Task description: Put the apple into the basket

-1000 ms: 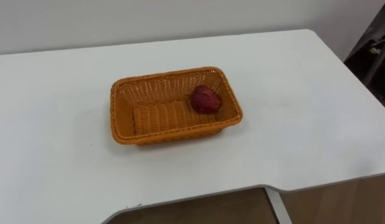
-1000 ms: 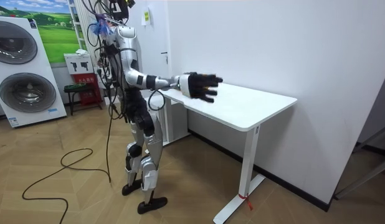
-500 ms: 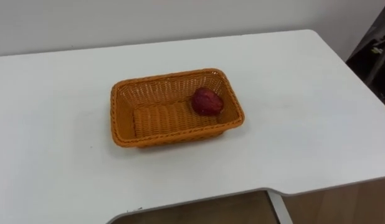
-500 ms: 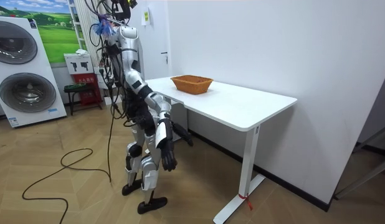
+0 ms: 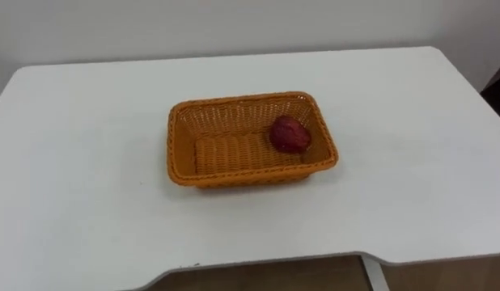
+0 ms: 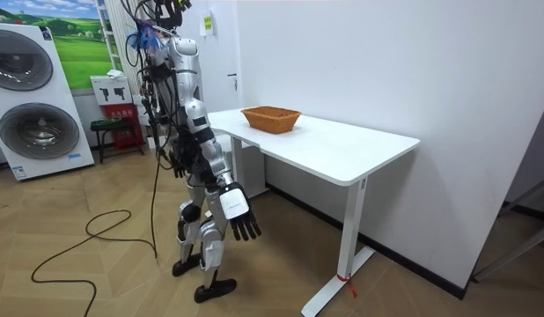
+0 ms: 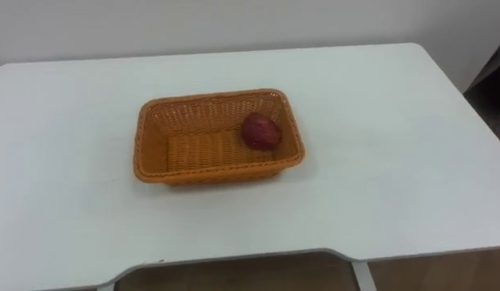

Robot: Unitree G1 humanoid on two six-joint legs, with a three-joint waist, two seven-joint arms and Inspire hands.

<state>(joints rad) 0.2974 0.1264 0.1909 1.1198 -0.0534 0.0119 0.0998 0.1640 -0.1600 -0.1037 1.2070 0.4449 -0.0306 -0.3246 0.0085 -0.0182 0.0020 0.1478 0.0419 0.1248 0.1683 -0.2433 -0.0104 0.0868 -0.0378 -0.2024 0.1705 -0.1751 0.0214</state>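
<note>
A dark red apple point(image 5: 290, 134) lies inside an orange wicker basket point(image 5: 234, 177), against its right wall. The basket stands near the middle of a white table point(image 5: 88, 202); the room view shows the basket point(image 6: 270, 118) on the end of the table nearest the robot. I stand at that end, facing the table. My right hand point(image 6: 241, 224) hangs low beside my thigh, below the tabletop, with its fingers straight and spread and nothing in it.
The table's front edge point(image 5: 258, 260) runs along the bottom of the eye views, with wooden floor below. A white wall backs the table. Washing machines point(image 6: 30, 97) and a small red stand point(image 6: 113, 119) are behind me at the room view's left.
My right arm, stretched out over the table a second ago, has dropped to my side and the hand now hangs by the thigh. The eye views shifted; basket and apple stayed put.
</note>
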